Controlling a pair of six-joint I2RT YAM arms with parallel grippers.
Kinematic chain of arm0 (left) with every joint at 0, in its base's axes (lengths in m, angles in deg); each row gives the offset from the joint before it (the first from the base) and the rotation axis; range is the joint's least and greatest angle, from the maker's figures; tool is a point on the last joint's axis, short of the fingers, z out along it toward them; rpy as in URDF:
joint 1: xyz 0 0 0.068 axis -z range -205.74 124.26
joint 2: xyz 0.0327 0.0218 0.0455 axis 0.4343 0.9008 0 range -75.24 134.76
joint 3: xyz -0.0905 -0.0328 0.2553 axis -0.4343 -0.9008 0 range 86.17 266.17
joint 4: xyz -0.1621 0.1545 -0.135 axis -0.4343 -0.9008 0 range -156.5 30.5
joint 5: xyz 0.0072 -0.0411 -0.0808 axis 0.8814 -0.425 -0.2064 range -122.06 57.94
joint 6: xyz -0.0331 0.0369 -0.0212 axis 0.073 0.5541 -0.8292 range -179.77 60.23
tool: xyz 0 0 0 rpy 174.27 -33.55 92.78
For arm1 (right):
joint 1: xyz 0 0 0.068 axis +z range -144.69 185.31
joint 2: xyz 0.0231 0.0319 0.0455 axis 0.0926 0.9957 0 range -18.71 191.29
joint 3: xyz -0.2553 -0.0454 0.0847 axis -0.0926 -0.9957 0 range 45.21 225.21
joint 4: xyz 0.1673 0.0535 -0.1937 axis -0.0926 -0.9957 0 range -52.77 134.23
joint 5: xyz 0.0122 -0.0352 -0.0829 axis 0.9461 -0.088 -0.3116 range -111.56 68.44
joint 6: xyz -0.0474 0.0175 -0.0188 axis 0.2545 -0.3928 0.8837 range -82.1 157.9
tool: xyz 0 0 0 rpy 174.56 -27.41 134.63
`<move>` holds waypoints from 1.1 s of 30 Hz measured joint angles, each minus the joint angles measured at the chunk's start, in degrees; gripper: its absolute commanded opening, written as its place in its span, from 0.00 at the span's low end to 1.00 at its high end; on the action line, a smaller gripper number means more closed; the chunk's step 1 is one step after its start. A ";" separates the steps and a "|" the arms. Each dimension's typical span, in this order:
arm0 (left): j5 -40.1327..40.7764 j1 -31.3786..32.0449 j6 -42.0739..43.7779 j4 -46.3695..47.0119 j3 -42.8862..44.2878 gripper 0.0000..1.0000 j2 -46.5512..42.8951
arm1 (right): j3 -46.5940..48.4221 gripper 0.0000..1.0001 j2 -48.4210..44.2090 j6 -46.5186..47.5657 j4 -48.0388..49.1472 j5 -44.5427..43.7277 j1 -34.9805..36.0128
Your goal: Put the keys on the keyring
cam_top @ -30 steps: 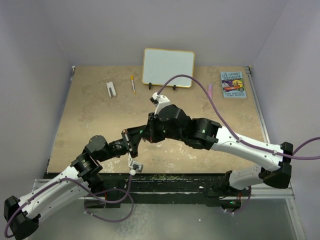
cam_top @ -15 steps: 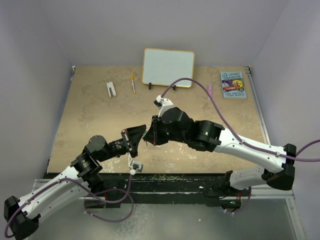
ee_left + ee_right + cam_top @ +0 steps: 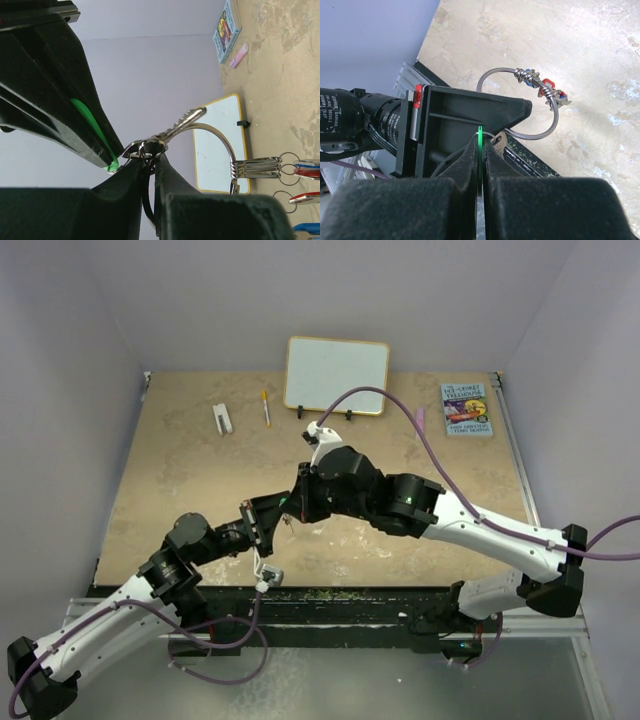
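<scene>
My left gripper (image 3: 152,157) is shut on the thin silver keyring (image 3: 220,137) and holds it above the table. Red and blue tags (image 3: 306,169) with small keys hang on the ring's far side. My right gripper (image 3: 480,145) is shut on the green tag (image 3: 479,136) of a silver key (image 3: 182,121), which lies against the ring right at the left fingertips. In the top view the two grippers meet tip to tip, left (image 3: 268,518) and right (image 3: 297,504), over the near middle of the table. The ring (image 3: 534,138) and its tags (image 3: 547,85) also show in the right wrist view.
A white framed board (image 3: 337,375) stands at the back centre. A yellow pen (image 3: 265,407) and a small white object (image 3: 222,418) lie to its left. A book (image 3: 467,408) and a pink piece (image 3: 421,420) lie at the back right. The table's dark near edge (image 3: 330,592) runs below the grippers.
My right gripper drifted slightly right and toward the near edge, then came back against the left gripper. Both grips are unchanged.
</scene>
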 measured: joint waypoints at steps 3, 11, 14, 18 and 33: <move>0.00 0.00 -0.02 0.02 0.00 0.04 0.11 | 0.31 0.00 0.72 0.20 0.22 0.44 -0.04; 0.50 0.00 -0.07 -0.31 0.00 0.04 1.31 | 0.31 0.00 1.73 0.28 0.02 2.45 -0.31; 0.52 0.00 -0.20 -0.31 0.00 0.04 1.31 | 0.07 0.00 1.66 0.17 0.24 3.06 -0.31; 0.52 0.02 -0.46 -0.68 0.00 0.04 1.31 | -1.75 0.00 0.57 -0.46 1.01 3.10 -0.31; 0.48 0.02 -0.68 -0.70 0.02 0.04 0.66 | -4.28 0.00 -0.98 -1.90 0.39 2.99 -0.28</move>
